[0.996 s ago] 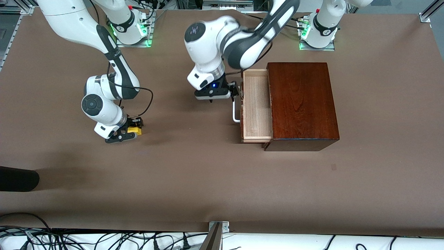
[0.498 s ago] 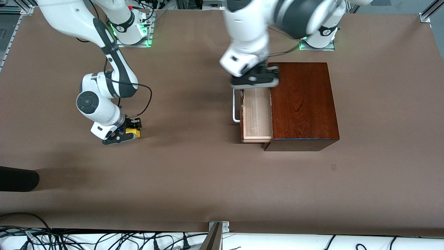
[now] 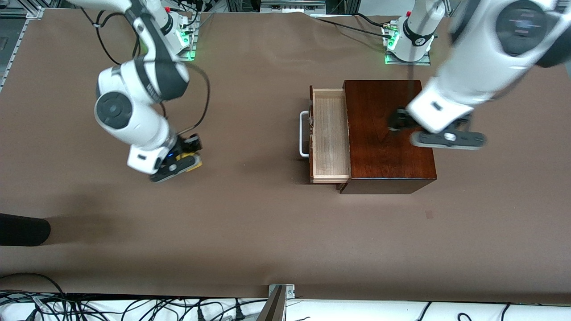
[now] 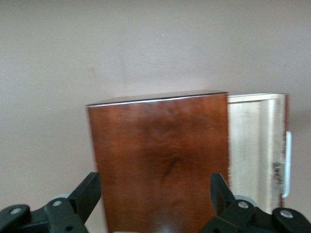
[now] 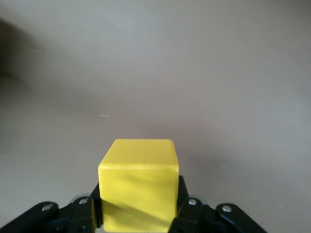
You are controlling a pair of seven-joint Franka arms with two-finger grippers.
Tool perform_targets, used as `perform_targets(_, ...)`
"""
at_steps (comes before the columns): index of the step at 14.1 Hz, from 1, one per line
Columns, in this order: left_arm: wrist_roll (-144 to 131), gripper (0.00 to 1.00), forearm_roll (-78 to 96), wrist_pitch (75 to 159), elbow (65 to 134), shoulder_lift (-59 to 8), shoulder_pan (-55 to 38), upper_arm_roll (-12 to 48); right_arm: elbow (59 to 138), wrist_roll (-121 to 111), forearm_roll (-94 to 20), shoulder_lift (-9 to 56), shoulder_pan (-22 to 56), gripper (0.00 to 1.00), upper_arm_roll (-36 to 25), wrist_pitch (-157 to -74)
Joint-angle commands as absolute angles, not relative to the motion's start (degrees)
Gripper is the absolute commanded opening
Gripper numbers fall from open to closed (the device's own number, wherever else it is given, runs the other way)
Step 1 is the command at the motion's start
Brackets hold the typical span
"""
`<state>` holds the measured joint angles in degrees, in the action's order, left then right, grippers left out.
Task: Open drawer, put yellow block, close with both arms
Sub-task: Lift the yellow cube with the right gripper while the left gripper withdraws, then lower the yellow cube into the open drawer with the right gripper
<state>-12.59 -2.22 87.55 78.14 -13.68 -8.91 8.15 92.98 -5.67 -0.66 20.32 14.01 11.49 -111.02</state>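
Observation:
The yellow block (image 3: 191,160) hangs above the table near the right arm's end, with my right gripper (image 3: 178,166) shut on it. In the right wrist view the yellow block (image 5: 138,182) sits squeezed between both black fingers of that gripper (image 5: 138,206), bare table below. The drawer (image 3: 330,133) stands pulled out of the dark wooden box (image 3: 388,151), its tray empty, white handle (image 3: 303,133) free. My left gripper (image 3: 439,133) hovers open over the box's top. The left wrist view shows this gripper (image 4: 154,194) with its fingers (image 4: 90,191) wide apart above the box (image 4: 160,155), and the drawer (image 4: 255,145) beside it.
A dark rounded object (image 3: 22,229) lies at the table's edge at the right arm's end, nearer the front camera. Cables and a metal bracket (image 3: 281,290) run along the near edge. Both arm bases (image 3: 408,44) stand at the back.
My left gripper left the drawer handle and swung up across the box toward the left arm's end. My right gripper lifted the yellow block off the table and shifted slightly toward the drawer.

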Motion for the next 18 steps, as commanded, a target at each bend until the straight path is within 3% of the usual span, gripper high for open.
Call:
perform_targets(1,-7.13,1.0,-1.67,88.94,86.9,-6.35,-5.46,7.12,87.29,-6.77,-0.88,21.53,16.77,0.0,17.39,-108.02)
perform_targets(6,-3.78,1.0,-0.1,102.71,100.62,2.45,-4.48,-0.6,76.85,-6.77,3.41,28.72,33.63,0.0,17.4,-108.63)
perform_targets(12,-4.48,1.0,-0.7,98.0,96.42,-0.44,-4.57,-0.18,60.22,-12.29,16.51,42.61,47.62,0.0,17.23,-109.77)
perform_targets(18,-4.4,1.0,-0.7,97.73,96.42,-0.44,-4.48,-0.26,59.77,-24.95,17.23,47.11,47.55,0.0,17.05,-113.82)
